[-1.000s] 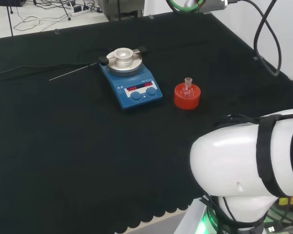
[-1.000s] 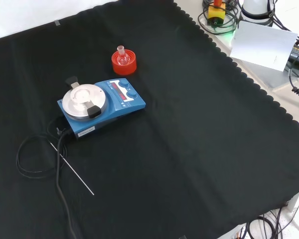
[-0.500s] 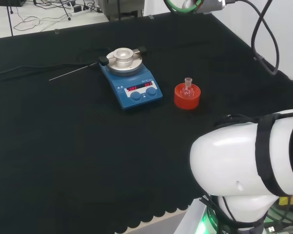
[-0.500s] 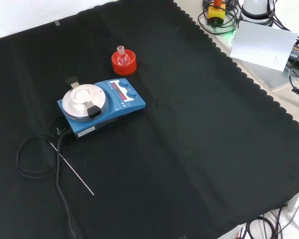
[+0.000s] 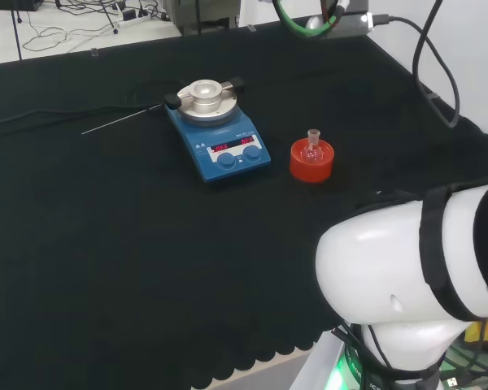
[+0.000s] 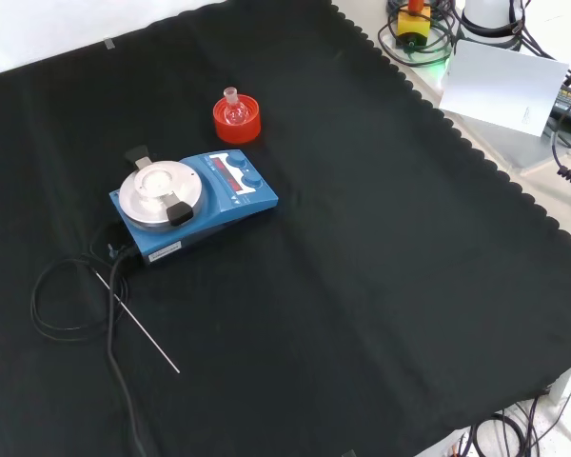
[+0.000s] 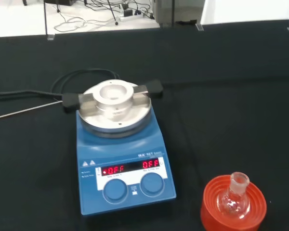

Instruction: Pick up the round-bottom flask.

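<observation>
I'm seeing the small clear glass flask (image 5: pixel 312 147) (image 6: pixel 232 108) (image 7: pixel 233 198) sitting upright in its red ring stand (image 5: pixel 311 161) (image 6: pixel 236 120) (image 7: pixel 233 210), short neck pointing up. In the head view it's standing on the black cloth near the middle.

- Even, bright room light falls from above on the black cloth (image 6: pixel 381 286), which stays matt and nearly shadowless.
- The metal plate (image 7: pixel 116 103) of the blue stirrer (image 7: pixel 125 166) shows soft glare.
- The glass flask (image 7: pixel 233 199) glints faintly.
- The white arm link (image 5: pixel 407 284) reflects a gentle sheen.
- The floor beyond looks washed out.
</observation>
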